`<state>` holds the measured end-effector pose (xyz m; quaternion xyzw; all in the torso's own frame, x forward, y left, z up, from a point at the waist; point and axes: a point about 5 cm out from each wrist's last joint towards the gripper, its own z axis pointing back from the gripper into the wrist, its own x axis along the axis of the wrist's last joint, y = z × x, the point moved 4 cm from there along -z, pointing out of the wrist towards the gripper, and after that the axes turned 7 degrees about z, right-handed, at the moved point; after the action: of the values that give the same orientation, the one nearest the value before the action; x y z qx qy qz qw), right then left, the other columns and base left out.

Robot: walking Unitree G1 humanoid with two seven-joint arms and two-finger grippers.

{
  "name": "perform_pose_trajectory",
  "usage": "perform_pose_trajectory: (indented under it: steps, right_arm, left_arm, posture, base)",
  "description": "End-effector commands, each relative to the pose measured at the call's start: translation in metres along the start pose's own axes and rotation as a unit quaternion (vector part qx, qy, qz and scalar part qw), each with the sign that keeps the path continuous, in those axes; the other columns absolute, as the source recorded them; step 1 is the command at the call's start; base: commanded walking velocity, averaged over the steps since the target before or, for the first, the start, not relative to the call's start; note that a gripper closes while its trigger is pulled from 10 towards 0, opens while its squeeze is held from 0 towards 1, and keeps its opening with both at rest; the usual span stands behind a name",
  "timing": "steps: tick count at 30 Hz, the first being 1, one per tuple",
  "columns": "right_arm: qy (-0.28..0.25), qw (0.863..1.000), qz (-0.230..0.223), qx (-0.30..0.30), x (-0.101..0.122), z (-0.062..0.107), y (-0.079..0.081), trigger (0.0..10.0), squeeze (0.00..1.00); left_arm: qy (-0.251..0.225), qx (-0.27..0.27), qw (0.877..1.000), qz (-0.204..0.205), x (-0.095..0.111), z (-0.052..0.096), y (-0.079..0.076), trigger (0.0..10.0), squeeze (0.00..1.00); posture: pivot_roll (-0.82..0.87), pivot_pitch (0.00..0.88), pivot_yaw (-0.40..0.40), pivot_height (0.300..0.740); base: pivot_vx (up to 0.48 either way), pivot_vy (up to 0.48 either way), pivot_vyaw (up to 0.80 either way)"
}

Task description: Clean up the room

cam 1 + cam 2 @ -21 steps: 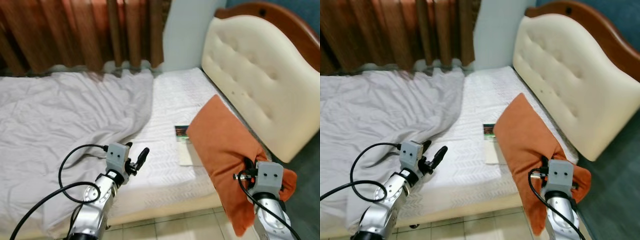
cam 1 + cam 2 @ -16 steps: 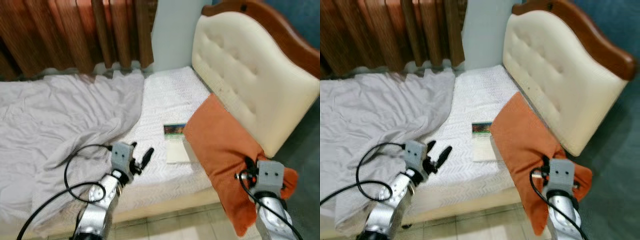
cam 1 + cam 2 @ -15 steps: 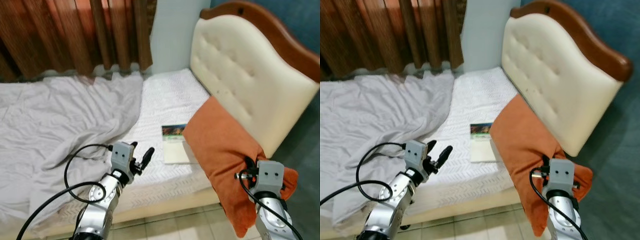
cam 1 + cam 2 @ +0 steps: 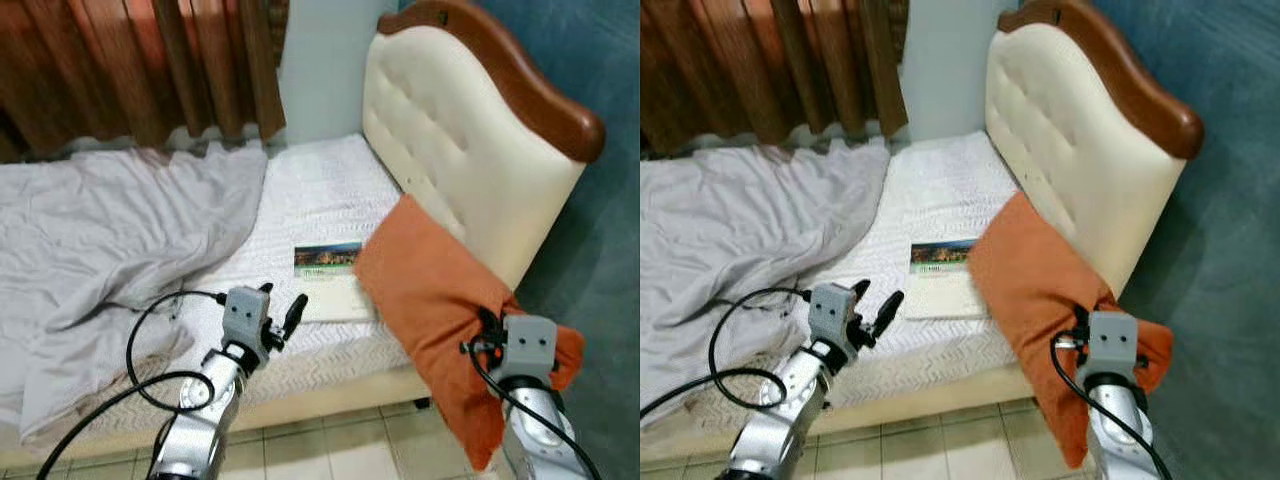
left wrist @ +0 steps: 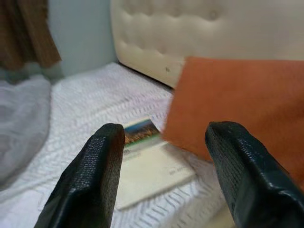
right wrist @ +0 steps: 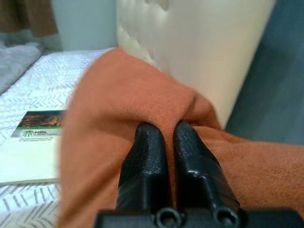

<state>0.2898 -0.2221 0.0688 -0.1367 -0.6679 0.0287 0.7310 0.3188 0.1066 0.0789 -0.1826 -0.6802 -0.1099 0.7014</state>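
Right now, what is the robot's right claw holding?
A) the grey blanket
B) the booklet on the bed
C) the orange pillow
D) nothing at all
C: the right claw has its two black fingers pinched shut on a fold of the orange pillow, which hangs off the bed's edge beside the headboard.

One orange pillow (image 4: 435,300) lies at the right edge of one bed (image 4: 320,190). One booklet (image 4: 328,278) lies on the mattress, one grey blanket (image 4: 110,230) covers the left side, one padded headboard (image 4: 450,130) stands right, and two claws show near.
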Motion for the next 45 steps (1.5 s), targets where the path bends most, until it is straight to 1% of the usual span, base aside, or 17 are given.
perform_pose_trajectory:
  steps: [1,15,29,30,32,33,34,35,36,37,38,40,41,42,43,44,45]
  right_arm:
    - [-0.072,0.997,-0.011,-0.004,0.034,-0.009,0.002,0.0,0.00]
    - [-0.077,0.997,-0.010,-0.003,0.036,-0.016,0.003,0.0,0.00]
    - [-0.076,0.997,-0.008,-0.010,0.036,-0.025,0.005,0.0,0.00]
    - [-0.078,0.997,-0.016,-0.014,0.038,-0.029,0.008,0.0,0.00]
    - [-0.079,0.997,-0.022,-0.016,0.039,-0.032,0.010,0.0,0.00]
    - [-0.077,0.996,-0.034,-0.021,0.041,-0.039,0.013,0.0,0.00]
    - [-0.077,0.996,-0.034,-0.021,0.041,-0.039,0.013,0.0,0.00]
    - [-0.078,0.996,-0.040,-0.024,0.043,-0.043,0.014,0.0,0.00]
    - [-0.079,0.995,-0.042,-0.032,0.047,-0.049,0.014,0.0,0.00]
    - [-0.079,0.995,-0.042,-0.032,0.047,-0.049,0.014,0.0,0.00]
    - [-0.078,0.995,-0.045,-0.052,0.056,-0.066,0.012,0.0,0.00]
    - [-0.072,0.994,-0.049,-0.071,0.065,-0.083,0.009,0.0,0.00]
    - [-0.076,0.993,-0.044,-0.073,0.073,-0.090,0.011,0.0,0.00]
    - [-0.083,0.993,-0.040,-0.074,0.079,-0.093,0.012,0.0,0.00]
    - [-0.082,0.993,-0.042,-0.077,0.084,-0.099,0.013,0.0,0.00]
    - [-0.082,0.993,-0.042,-0.077,0.084,-0.099,0.013,0.0,0.00]
    - [-0.075,0.992,-0.052,-0.084,0.090,-0.106,0.016,0.0,0.00]
  left_arm:
    - [-0.001,0.010,1.000,-0.010,0.002,0.003,0.009,10.0,0.00]
    - [0.001,0.003,1.000,-0.005,0.003,0.001,0.010,10.0,0.00]
    - [0.004,0.002,1.000,-0.001,0.001,0.004,0.009,10.0,0.00]
    - [0.006,-0.001,1.000,0.001,0.000,0.006,0.009,10.0,0.00]
    - [0.007,-0.003,1.000,-0.001,0.000,0.006,0.008,10.0,0.00]
    - [0.010,-0.016,1.000,0.000,0.000,0.006,0.006,10.0,0.00]
    - [0.010,-0.016,1.000,0.000,0.000,0.006,0.006,10.0,0.00]
    - [0.017,-0.020,1.000,-0.004,-0.001,0.007,0.004,10.0,0.00]
    - [0.025,-0.041,0.999,-0.004,-0.001,0.008,-0.002,10.0,0.00]
    - [0.025,-0.041,0.999,-0.004,-0.001,0.008,-0.002,10.0,0.00]
    - [0.043,-0.093,0.995,-0.008,-0.002,0.007,-0.015,10.0,0.00]
    - [0.062,-0.151,0.987,-0.010,0.000,0.008,-0.027,10.0,0.00]
    - [0.072,-0.180,0.981,-0.013,0.001,0.010,-0.032,10.0,0.00]
    - [0.076,-0.196,0.977,-0.016,0.004,0.014,-0.035,10.0,0.00]
    - [0.081,-0.223,0.971,-0.014,0.006,0.018,-0.041,10.0,0.00]
    - [0.081,-0.223,0.971,-0.014,0.006,0.018,-0.041,10.0,0.00]
    - [0.087,-0.264,0.961,-0.010,0.011,0.027,-0.050,10.0,0.00]
  posture:
    - [-0.06,0.000,-0.022,0.740]
    - [-0.05,0.000,-0.018,0.740]
    - [-0.04,0.000,-0.021,0.740]
    - [-0.04,0.000,-0.014,0.740]
    - [-0.04,0.000,-0.014,0.740]
    - [-0.04,0.000,-0.010,0.740]
    - [-0.04,0.000,-0.010,0.740]
    - [-0.03,0.036,-0.003,0.740]
    - [-0.01,0.072,-0.001,0.740]
    - [-0.01,0.072,-0.001,0.740]
    - [0.02,0.128,0.004,0.740]
    - [0.03,0.176,0.003,0.740]
    - [0.04,0.212,0.009,0.740]
    - [0.05,0.228,0.013,0.740]
    - [0.06,0.259,0.019,0.740]
    - [0.06,0.259,0.019,0.740]
    - [0.08,0.300,0.026,0.740]
  base:
    - [0.480,0.000,0.00]
    - [0.480,0.000,0.00]
    - [0.480,0.000,-0.80]
    - [0.480,0.000,0.00]
    - [0.480,0.000,0.00]
    - [0.480,0.000,0.00]
    - [0.480,0.000,0.00]
    - [0.000,0.000,0.00]
    - [0.000,0.000,0.00]
    - [0.000,0.000,0.00]
    - [0.000,0.000,0.00]
    - [0.000,0.000,0.00]
    - [0.000,0.000,0.00]
    - [0.000,0.000,0.00]
    - [0.000,0.000,0.00]
    - [0.000,0.000,0.00]
    - [0.000,0.000,0.00]
